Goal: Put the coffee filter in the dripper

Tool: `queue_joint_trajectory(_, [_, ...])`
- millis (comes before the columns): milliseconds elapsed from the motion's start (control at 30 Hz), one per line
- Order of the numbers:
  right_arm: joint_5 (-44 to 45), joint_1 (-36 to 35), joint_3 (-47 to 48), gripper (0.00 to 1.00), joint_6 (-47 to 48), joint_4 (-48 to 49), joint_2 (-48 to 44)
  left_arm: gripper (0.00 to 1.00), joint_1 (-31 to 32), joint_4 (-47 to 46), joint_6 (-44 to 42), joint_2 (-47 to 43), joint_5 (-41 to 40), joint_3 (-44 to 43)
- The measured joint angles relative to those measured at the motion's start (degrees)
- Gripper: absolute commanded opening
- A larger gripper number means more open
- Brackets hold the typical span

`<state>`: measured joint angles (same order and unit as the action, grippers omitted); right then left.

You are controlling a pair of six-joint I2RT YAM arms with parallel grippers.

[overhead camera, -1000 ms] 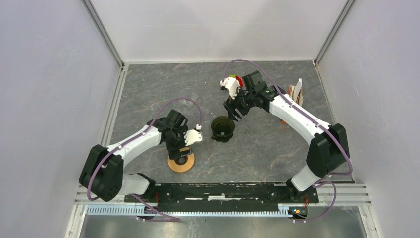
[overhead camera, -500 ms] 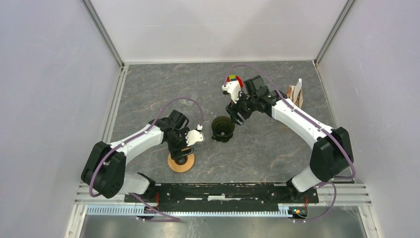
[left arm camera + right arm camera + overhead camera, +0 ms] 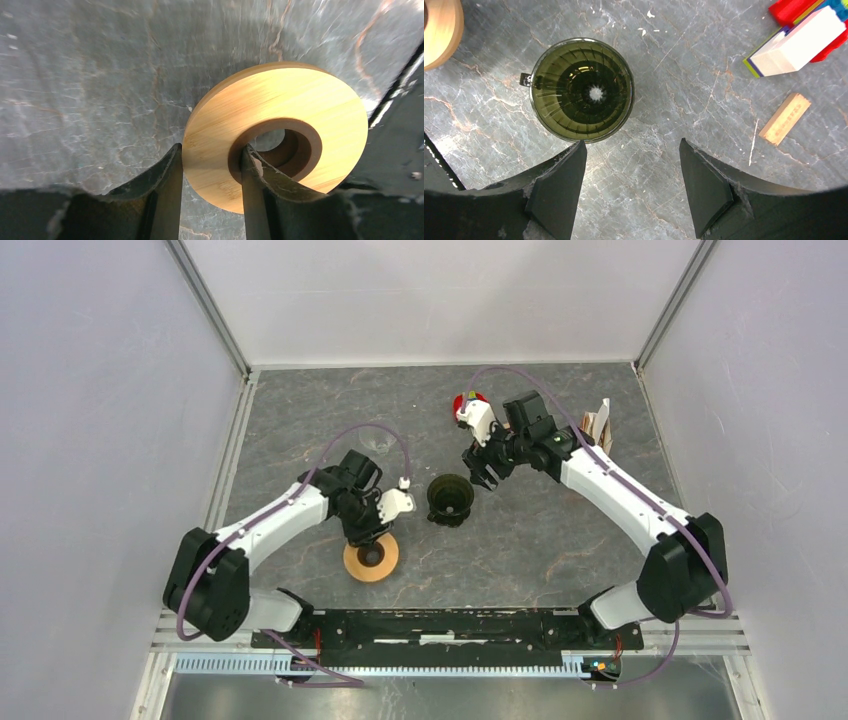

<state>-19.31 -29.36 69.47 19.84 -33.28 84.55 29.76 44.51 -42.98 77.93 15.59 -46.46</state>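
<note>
Gripping hand: the left gripper (image 3: 211, 152) is closed on the wooden ring (image 3: 280, 125), one finger (image 3: 167, 185) against the outer edge and the other inside the centre hole, so the tan band sits pinched between them.
Wooden ring: tan and flat with a dark-lined hole, it lies low over the grey table (image 3: 540, 530), near the arm bases and left of centre; whether it is lifted clear of the surface cannot be told.
Dripper: the ribbed glass funnel (image 3: 582, 89) stands upright on the table with its mouth up, well apart from the wooden ring and bare of any collar.
Right gripper: the right gripper (image 3: 632, 145) hangs open with its fingers spread wide, holding nothing; in the wrist view the dripper sits just ahead of the fingertips, closer to the left-hand one.
Coffee filter: a white sheet (image 3: 603, 415) stands by the right wall behind the right arm, leaning on something brown; it is too small to identify with certainty.
Toy blocks: a red and coloured cluster with a white block (image 3: 804, 37) rests near the back of the table.
Small wooden block: the tan piece (image 3: 785, 118) lies flat just beside the toy blocks.
</note>
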Motion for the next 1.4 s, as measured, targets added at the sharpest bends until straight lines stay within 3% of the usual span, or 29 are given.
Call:
queue_joint_trajectory(300, [-0.76,0.15,0.0,0.75,-0.24,1.88,-2.75,0.02,0.57,7.45,13.94,0.61,4.2,-21.88])
queue_joint_trajectory(467, [-0.11,4.31,-1.92,0.75,-2.12,4.81,-5.4,0.02,3.04,9.05,24.44,9.35,1.2,-37.88])
queue_joint_trajectory(667, [-1.14,15.43,-9.86,0.75,-4.9,8.59,-13.7,0.02,5.42,12.63,32.87,23.5,-2.29,-52.78])
queue_joint_trajectory(1000, [-1.05,17.53,-17.94,0.77,-4.81,12.57,-25.51,0.02,8.72,18.53,37.68,35.82,-5.4,-63.3])
queue_joint_trajectory(1400, [-1.6,17.75,-21.33,0.79,-3.96,13.99,-26.53,0.02,10.99,19.98,38.03,41.68,-10.05,-66.23])
